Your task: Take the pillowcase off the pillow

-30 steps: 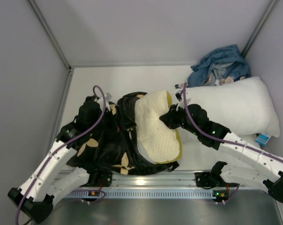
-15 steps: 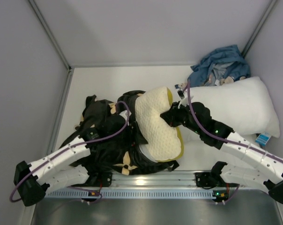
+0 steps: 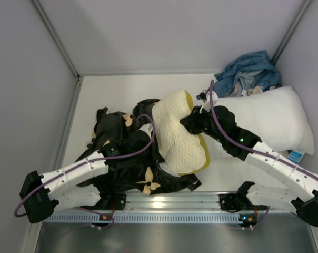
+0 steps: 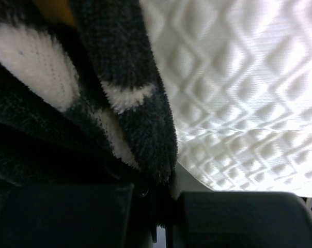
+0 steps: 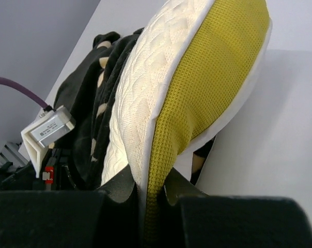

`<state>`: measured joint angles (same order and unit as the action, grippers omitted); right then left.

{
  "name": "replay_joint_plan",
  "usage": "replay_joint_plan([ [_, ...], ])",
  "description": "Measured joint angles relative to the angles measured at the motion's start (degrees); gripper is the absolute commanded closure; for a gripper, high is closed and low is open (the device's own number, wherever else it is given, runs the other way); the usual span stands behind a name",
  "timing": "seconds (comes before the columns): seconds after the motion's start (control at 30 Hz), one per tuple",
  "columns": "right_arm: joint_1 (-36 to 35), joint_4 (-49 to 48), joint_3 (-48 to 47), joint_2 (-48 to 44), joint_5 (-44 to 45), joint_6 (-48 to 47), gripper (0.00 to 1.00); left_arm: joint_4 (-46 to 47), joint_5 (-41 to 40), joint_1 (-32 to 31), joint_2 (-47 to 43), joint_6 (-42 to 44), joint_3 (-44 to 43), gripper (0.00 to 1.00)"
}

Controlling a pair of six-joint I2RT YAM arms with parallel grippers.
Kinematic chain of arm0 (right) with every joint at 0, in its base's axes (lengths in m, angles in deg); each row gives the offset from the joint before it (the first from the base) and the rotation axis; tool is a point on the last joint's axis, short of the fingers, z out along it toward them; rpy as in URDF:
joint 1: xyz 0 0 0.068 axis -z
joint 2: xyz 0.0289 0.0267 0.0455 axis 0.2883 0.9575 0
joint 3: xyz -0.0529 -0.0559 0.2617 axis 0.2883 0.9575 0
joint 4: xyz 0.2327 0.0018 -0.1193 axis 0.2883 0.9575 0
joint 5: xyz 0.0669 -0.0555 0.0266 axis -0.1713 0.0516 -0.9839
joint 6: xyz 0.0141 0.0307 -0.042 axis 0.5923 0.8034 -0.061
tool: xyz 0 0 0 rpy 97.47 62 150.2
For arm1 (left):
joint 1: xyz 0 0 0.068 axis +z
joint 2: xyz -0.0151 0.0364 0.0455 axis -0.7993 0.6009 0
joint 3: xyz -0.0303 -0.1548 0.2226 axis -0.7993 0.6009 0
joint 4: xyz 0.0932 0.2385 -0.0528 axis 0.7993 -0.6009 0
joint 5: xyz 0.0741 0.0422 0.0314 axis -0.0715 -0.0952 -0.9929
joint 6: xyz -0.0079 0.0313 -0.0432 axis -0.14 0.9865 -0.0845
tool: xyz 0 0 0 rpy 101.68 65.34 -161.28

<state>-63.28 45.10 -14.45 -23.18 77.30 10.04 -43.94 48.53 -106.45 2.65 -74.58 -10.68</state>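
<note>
Pillowcase (image 3: 122,158) of black plush printed with tan four-petal flowers is seen from above, bunched beneath and to the left of the left claw (image 3: 146,138). The cream quilted pillow with olive-yellow trim (image 3: 177,137), mostly bared, is stretched between that claw and the right claw (image 3: 190,121).

At the left wrist, a fold of pillowcase (image 4: 140,119) is pinched in the clenched claw (image 4: 164,219), with the pillow (image 4: 238,93) just to its right.

At the right wrist, the pillow's yellow edge (image 5: 197,93) is gripped by the closed claw (image 5: 148,206).

If only a thin fold is caught, it may slip out once pulled. The trim could likewise be dragged from the right claw.

A second earlier the left claw was spread wide at the case's far side. It is now brought in against the pillow and shut.
</note>
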Motion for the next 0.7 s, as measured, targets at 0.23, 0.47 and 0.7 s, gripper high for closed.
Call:
replay_joint_plan([
  [0.23, 3.7, 1.9, -6.0, 0.8, -1.2, -0.3, 1.00, -1.0, -1.6, 4.8, -0.2, 0.5, 0.2, 1.00],
  [0.47, 9.9, 4.8, -7.8, -3.1, -1.4, -1.2, 1.00, -2.0, 3.7, 17.5, -4.8, 3.2, 2.7, 1.00],
  [0.7, 11.1, 6.4, -7.8, -7.1, -1.4, -1.6, 1.00, -3.6, 10.9, 22.0, -4.2, 8.4, -0.4, 0.14],
])
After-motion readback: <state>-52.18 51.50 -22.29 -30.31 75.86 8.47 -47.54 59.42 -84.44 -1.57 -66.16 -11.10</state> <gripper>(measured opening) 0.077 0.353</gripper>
